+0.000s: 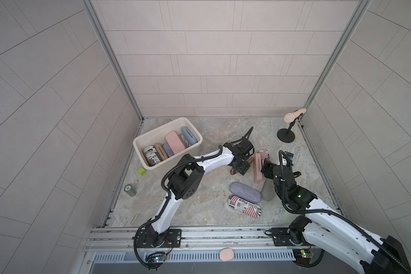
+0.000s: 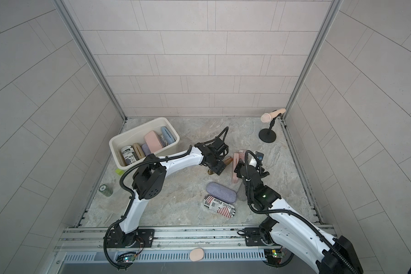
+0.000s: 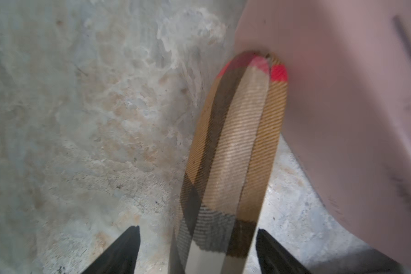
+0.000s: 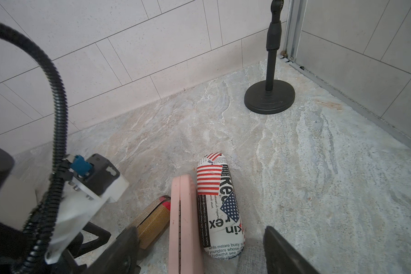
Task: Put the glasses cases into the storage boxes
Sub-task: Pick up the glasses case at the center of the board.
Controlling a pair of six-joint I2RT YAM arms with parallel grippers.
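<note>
The cream storage box [image 1: 160, 127] [image 2: 135, 130] at the back left holds several glasses cases. My left gripper [image 3: 198, 239] [image 1: 241, 169] is open astride a plaid case [image 3: 235, 147] [image 4: 152, 218] lying on the floor, with a gap on each side. The plaid case's far end touches a pink case [image 1: 257, 168] [image 4: 183, 225] standing on edge. Beside that lies a flag-print case [image 4: 218, 204] [image 1: 264, 154]. My right gripper [image 4: 201, 232] [image 1: 266, 169] is open, with the pink and flag-print cases between its fingers.
Nearer the front lie a lilac case [image 1: 245, 192], a grey case [image 1: 267, 191] and another flag-print case [image 1: 244, 206]. A green cube [image 1: 142, 171] and a dark can [image 1: 129, 190] sit left. A microphone stand [image 1: 286, 135] occupies the back right corner. A pink rounded thing [image 1: 226, 254] rests on the front rail.
</note>
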